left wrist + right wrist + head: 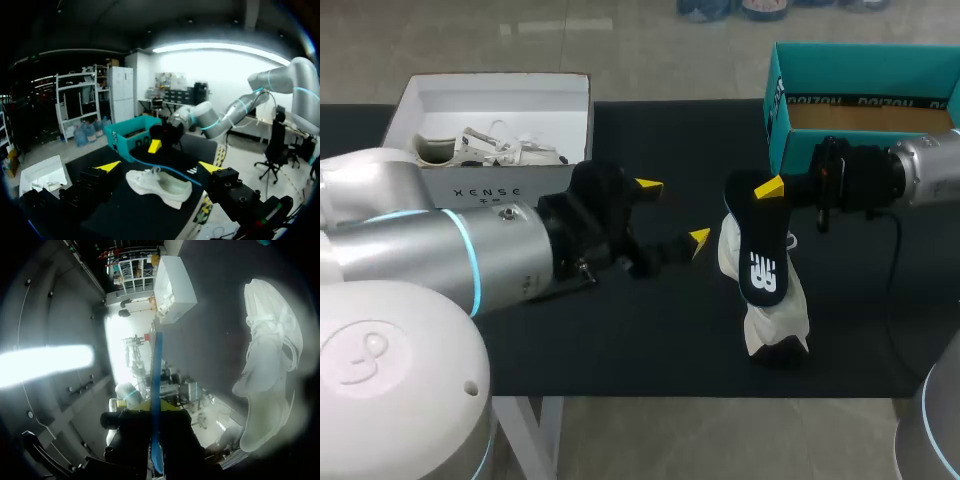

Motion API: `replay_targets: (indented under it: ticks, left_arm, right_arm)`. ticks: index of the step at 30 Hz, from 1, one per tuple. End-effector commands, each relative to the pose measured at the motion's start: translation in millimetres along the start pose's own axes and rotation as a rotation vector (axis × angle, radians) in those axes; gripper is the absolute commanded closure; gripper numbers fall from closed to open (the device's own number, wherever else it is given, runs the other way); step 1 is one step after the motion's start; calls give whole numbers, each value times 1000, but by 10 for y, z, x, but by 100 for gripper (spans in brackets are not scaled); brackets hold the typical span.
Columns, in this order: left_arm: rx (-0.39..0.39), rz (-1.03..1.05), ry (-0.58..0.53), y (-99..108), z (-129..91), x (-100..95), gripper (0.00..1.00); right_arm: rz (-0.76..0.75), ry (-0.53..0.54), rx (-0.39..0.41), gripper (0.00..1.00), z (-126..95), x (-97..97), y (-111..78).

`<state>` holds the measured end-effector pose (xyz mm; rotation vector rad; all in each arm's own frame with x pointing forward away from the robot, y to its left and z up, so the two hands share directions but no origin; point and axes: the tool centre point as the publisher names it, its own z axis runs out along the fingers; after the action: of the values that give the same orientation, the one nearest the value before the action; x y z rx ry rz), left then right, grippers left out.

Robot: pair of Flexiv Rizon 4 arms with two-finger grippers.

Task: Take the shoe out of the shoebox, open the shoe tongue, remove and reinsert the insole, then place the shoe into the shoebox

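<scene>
My right jaws pinch the dark insole (763, 262) just above the white shoe (778, 312), which lies on the tabletop (650, 340) near the teal shoebox (865, 60), long axes roughly aligned; left jaws spread, farther off.

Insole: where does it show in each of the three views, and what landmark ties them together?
Head view: insole, dark, upright over the shoe.
Left wrist view: thin blue edge running past the shoe.
Right wrist view: blue, edge-on in the right gripper, shoe beside.
Shared landmark: the white shoe.
</scene>
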<state>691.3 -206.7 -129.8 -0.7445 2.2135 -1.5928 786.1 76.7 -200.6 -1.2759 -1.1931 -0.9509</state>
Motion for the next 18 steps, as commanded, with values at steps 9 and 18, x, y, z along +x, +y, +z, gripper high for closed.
replay_targets:
  ticks: [9,18]
  left_arm:
    - [-47,-164,-46,-66,-30,-185,0]
    - [-47,-164,-46,-66,-30,-185,0]
  right_arm:
    - [1,-2,-3,100,6,1,-10]
    - [1,-2,-3,100,6,1,-10]
